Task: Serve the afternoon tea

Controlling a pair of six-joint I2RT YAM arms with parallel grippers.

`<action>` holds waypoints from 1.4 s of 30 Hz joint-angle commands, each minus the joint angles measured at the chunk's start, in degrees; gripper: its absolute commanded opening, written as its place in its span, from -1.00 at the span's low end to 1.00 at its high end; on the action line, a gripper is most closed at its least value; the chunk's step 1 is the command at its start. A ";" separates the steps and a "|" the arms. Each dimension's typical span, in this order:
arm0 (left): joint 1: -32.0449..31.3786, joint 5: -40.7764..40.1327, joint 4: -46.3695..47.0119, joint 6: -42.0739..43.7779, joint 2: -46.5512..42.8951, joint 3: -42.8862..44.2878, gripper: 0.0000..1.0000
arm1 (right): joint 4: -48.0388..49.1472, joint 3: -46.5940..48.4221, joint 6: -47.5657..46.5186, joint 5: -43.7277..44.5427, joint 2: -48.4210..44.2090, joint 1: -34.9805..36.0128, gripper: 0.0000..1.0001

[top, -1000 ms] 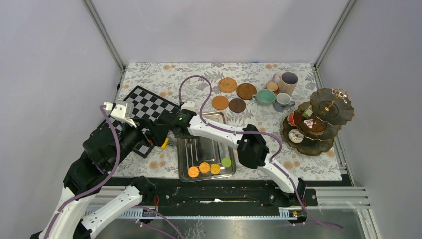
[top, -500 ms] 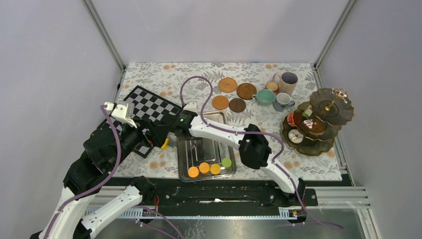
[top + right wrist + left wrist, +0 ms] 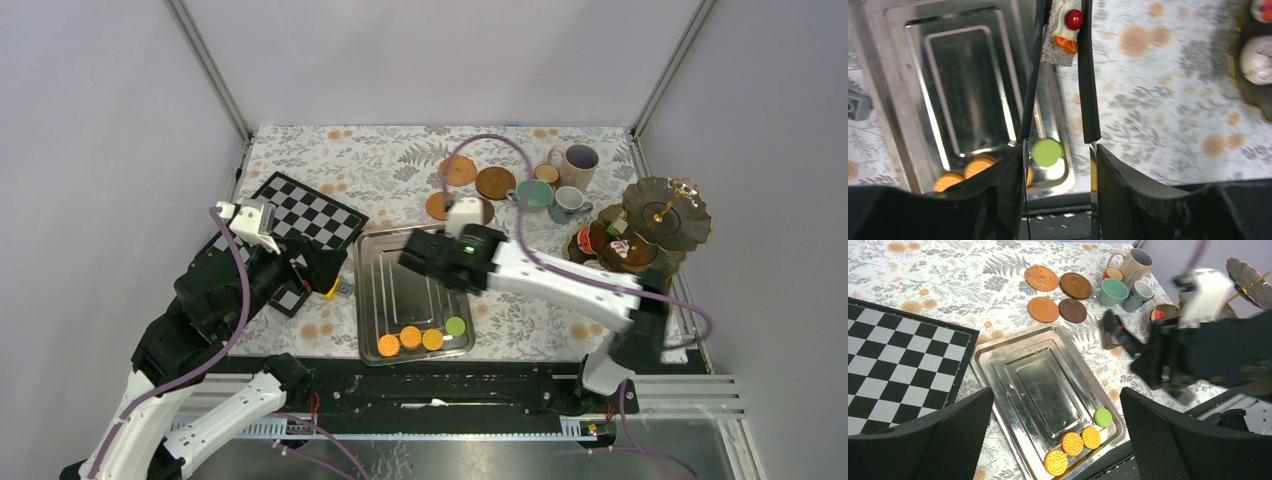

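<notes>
The right pincer (image 3: 1060, 30) is clamped on a cake slice (image 3: 1066, 34) topped with a red cherry, above the tray (image 3: 372, 300). The left pincer (image 3: 1055, 395) is spread wide apart with nothing between its fingers, at the tray's 9 o'clock, over the near corner of the chessboard (image 3: 310, 215). Three orange biscuits (image 3: 410, 337) and a green disc (image 3: 456, 325) lie along the tray's 6 o'clock edge. Four coasters (image 3: 495, 182) sit on the table (image 3: 330, 150) at the tray's 12 o'clock, and four mugs (image 3: 575, 160) cluster at 1 o'clock. The stand (image 3: 660, 215) is at the table's 3 o'clock, with pastries (image 3: 595, 272) on its lower tiers.
</notes>
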 commanded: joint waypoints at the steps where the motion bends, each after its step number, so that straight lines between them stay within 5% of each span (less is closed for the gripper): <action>1: -0.28 -0.04 3.43 -0.38 0.77 0.00 0.98 | -8.37 -10.50 6.15 6.59 -15.27 0.41 -0.27; 7: -0.26 1.04 4.43 -1.08 1.50 -0.80 0.98 | -12.73 -18.06 10.26 13.46 -30.36 -1.37 -0.25; 19: -0.28 2.05 4.78 -3.56 1.79 -0.52 0.98 | -10.86 -19.19 0.62 18.95 -26.55 -23.00 -0.24; 32: -0.28 1.15 4.12 -2.62 0.96 -2.03 0.98 | -16.77 -22.54 4.79 14.04 -35.04 -23.72 -0.24; 42: -0.28 0.53 4.13 -1.02 0.59 -2.57 0.98 | -17.08 -25.05 -2.03 9.63 -43.58 -23.68 -0.24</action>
